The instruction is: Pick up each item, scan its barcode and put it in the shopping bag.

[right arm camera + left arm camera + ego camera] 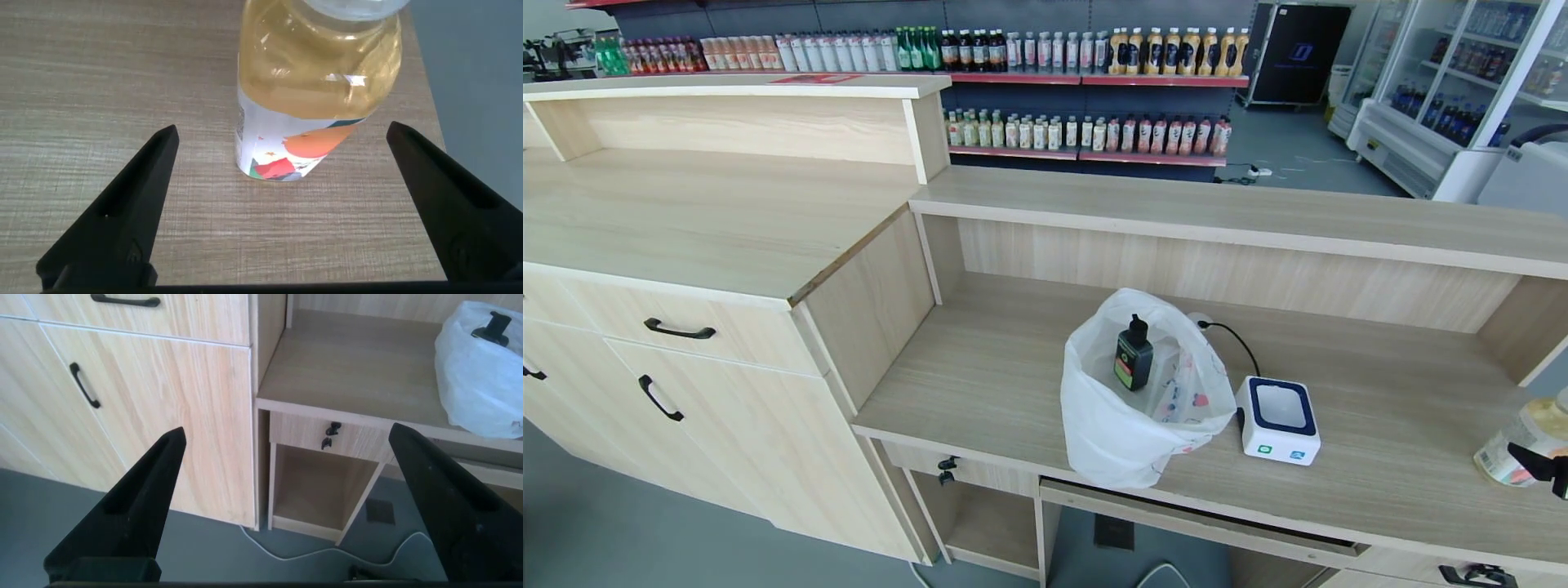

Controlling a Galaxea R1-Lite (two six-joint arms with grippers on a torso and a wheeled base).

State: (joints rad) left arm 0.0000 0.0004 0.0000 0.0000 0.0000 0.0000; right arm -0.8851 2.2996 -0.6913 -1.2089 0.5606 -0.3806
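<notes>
Juice bottle [315,90], clear w/ yellow drink and a white-orange label, stands upright on the wood counter [98,82], close to the counter's edge. Right pincer [282,204] is spread wide. Its 2 black fingers [122,220] sit out to either side, w/ the bottle just beyond the tips, roughly centred on the gap, and not touched.

Head view: shopping bag [1127,425], white plastic, stands open about mid-counter near the front edge. 1 dark bottle [1133,355] w/ a black cap is upright inside it. Scanner [1278,418], a white box w/ a dark-framed window, sits just right of the bag; can't tell if they touch. Its black cable [1233,339] runs back behind the bag. Juice bottle is well right of the bag, past the scanner, w/ 1 finger tip of the right pincer just in front of it. Far behind the bag, beyond the counter's raised ledge, are 2 shelf rows of drink bottles [1086,131].

Left wrist view: left pincer [286,506] is spread wide w/ nothing between its fingers. It hangs off the counter, about level with the top of the bag and well to its left, over grey floor in front of the cabinet doors [147,416]. Bag sits on the counter top w/ the dark bottle's cap poking out. Small drawer w/ a key [331,437] is under the counter, below and left of the bag.
</notes>
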